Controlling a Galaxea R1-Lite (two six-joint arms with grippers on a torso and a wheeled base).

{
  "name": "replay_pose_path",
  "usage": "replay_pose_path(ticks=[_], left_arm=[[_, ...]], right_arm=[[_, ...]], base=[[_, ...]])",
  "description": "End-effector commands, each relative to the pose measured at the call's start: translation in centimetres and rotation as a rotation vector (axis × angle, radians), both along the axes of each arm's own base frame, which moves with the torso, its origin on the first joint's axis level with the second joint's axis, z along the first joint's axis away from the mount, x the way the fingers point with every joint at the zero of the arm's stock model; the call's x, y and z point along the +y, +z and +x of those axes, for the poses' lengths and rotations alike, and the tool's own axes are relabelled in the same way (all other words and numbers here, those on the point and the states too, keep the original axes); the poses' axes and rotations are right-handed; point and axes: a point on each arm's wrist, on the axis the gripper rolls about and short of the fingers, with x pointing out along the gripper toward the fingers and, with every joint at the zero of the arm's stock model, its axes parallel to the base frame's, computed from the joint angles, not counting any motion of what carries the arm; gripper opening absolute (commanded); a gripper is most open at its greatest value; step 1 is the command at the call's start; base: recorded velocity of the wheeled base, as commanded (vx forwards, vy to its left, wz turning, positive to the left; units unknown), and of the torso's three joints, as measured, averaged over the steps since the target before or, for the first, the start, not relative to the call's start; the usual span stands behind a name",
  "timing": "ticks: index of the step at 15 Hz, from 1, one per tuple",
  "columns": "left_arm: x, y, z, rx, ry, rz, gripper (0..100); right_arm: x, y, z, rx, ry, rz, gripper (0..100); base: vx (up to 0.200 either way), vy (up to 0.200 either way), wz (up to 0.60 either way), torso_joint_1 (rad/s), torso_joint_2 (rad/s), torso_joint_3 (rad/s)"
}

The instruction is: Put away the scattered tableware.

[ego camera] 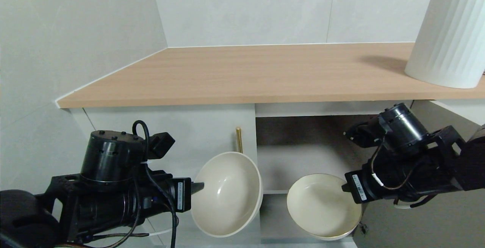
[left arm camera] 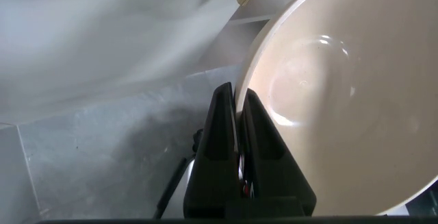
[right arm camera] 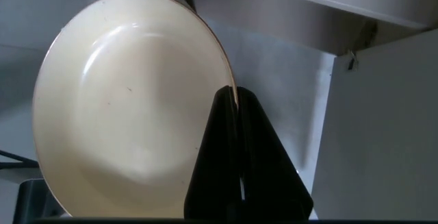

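My left gripper (ego camera: 197, 187) is shut on the rim of a cream bowl (ego camera: 227, 195), held tilted in front of the closed cabinet door. In the left wrist view the two fingers (left arm camera: 236, 121) pinch that bowl's (left arm camera: 335, 87) edge. My right gripper (ego camera: 345, 187) is shut on the rim of a smaller cream dish (ego camera: 322, 206), held before the open cabinet compartment (ego camera: 303, 142). From the right wrist, the fingers (right arm camera: 236, 114) clamp the dish (right arm camera: 130, 101) at its rim.
A wooden countertop (ego camera: 265, 73) runs above the cabinet, with a white ribbed container (ego camera: 449, 37) at its right end. A brass handle (ego camera: 238, 140) sits on the closed door. A shelf edge (ego camera: 274, 192) crosses the open compartment. Walls close off the left side.
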Motion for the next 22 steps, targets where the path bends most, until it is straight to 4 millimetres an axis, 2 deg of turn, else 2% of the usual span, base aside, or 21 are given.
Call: replay_pose_path(ticks=[1, 2, 3, 6, 9, 11, 17, 22], left_arm=[[0.0, 0.0, 0.0, 0.001, 0.001, 0.000, 0], [0.0, 0.0, 0.0, 0.001, 0.001, 0.000, 0], [0.0, 0.0, 0.0, 0.001, 0.001, 0.000, 0], [0.0, 0.0, 0.0, 0.001, 0.001, 0.000, 0], [0.0, -0.2, 0.1, 0.006, 0.001, 0.003, 0], [0.0, -0.2, 0.1, 0.006, 0.001, 0.003, 0], [-0.1, -0.2, 0.1, 0.006, -0.001, 0.003, 0], [-0.1, -0.2, 0.0, 0.006, -0.004, 0.003, 0]], right_arm=[[1.4, -2.5, 0.5, 0.070, 0.034, -0.066, 0], [2.0, -4.4, 0.8, 0.106, 0.054, -0.128, 0], [2.2, -4.8, 1.0, 0.115, 0.051, -0.142, 0], [2.8, -7.8, 3.4, 0.167, 0.015, -0.177, 0], [3.2, -11.2, 6.0, 0.146, -0.066, -0.130, 0], [3.1, -12.8, 7.8, 0.100, -0.130, -0.076, 0], [2.1, -15.7, 12.1, -0.063, -0.322, -0.012, 0], [1.2, -15.8, 14.4, -0.126, -0.464, -0.002, 0]], base=[[0.000, 0.000, 0.00, 0.000, 0.00, 0.000], [0.000, 0.000, 0.00, 0.000, 0.00, 0.000], [0.000, 0.000, 0.00, 0.000, 0.00, 0.000], [0.000, 0.000, 0.00, 0.000, 0.00, 0.000], [0.000, 0.000, 0.00, 0.000, 0.00, 0.000], [0.000, 0.000, 0.00, 0.000, 0.00, 0.000], [0.000, 0.000, 0.00, 0.000, 0.00, 0.000], [0.000, 0.000, 0.00, 0.000, 0.00, 0.000]])
